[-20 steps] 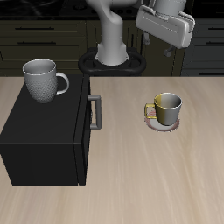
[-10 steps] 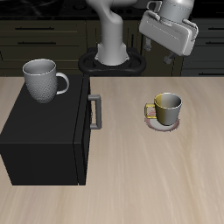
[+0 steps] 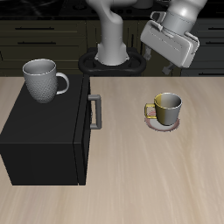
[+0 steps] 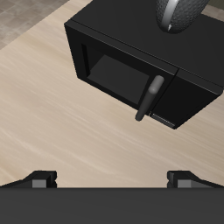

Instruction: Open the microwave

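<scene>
I see the microwave (image 3: 45, 131) sitting on the wooden table (image 3: 157, 184) with its door shut and the grey bar handle (image 4: 149, 97) standing out from the front; a grey mug (image 3: 42, 79) stands on top of it. My gripper (image 4: 112, 180) hangs high above the back of the table, well apart from the microwave, with its fingers (image 4: 39, 179) spread wide and nothing between them. A yellow-lined metal mug (image 3: 164, 108) rests on a small coaster (image 3: 160, 126) beside the microwave's door side.
</scene>
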Controlling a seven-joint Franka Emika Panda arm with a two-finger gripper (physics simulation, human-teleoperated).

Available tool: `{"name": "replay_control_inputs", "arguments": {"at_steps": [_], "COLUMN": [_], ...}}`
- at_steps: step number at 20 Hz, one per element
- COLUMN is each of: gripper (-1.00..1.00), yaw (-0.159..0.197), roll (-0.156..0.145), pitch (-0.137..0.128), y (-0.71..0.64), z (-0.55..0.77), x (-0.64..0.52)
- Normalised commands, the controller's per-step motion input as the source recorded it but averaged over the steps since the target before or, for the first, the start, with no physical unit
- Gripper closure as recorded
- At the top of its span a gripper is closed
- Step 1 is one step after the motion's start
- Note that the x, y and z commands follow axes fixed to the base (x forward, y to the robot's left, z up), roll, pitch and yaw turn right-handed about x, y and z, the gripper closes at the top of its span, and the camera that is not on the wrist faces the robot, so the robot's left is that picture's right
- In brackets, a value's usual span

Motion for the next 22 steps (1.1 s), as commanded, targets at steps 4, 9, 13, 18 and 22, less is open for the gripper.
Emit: {"name": "replay_control_inputs", "arguments": {"at_steps": [4,9,13,18,22], "gripper": [-1.00,-1.00,-1.00,-1.00,-1.00], "yaw": [-0.017,-0.023,-0.058,-0.063,-0.079], "roll": [-0.055,-0.047,-0.063,-0.078,-0.081], "pitch": [0.041,0.003,0.025,-0.017,0.019], "y": [0.03,-0.02,-0.11,-0.21,-0.31], "z": [-0.30,-0.11,-0.09,0.02,-0.03], "x": [0.22,0.10,0.20,0.13,0.07]}}
